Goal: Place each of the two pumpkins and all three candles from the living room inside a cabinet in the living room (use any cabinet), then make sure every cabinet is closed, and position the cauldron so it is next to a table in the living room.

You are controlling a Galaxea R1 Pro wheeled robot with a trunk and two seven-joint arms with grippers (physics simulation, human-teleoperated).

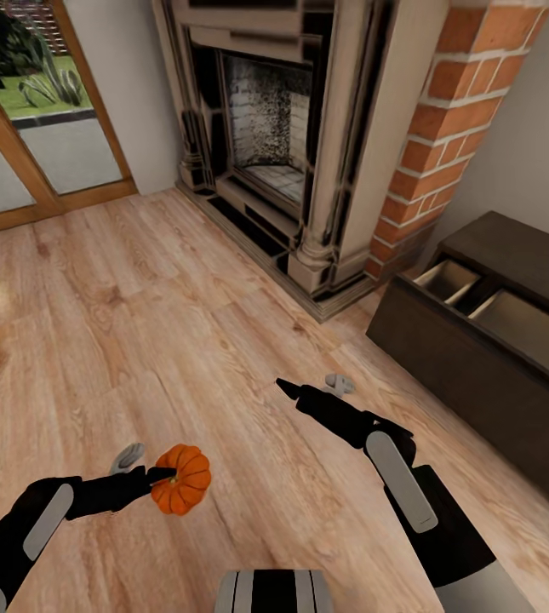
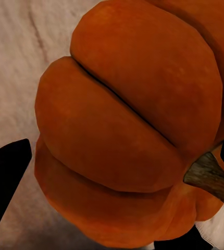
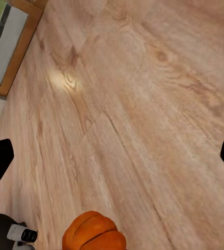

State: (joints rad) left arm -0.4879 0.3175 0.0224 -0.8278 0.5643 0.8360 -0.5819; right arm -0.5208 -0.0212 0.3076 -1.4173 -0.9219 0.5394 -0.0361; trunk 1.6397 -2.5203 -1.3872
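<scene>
My left gripper [image 1: 159, 477] clamps the pumpkin [image 1: 182, 479] at lower left, above the floor [image 1: 138, 323]. It looks light, rigid, smooth; ribbed flanks grip best. My right gripper [image 1: 284, 387] hangs open, empty.

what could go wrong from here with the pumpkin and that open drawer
1. The left end effector holds the pumpkin near its edge in the head view, so it may slip out during the carry.
2. The cabinet with its open drawer lies across the floor on the right, so swinging over could knock the drawer front.
3. The right end effector hangs open between them and might get in the way.
</scene>
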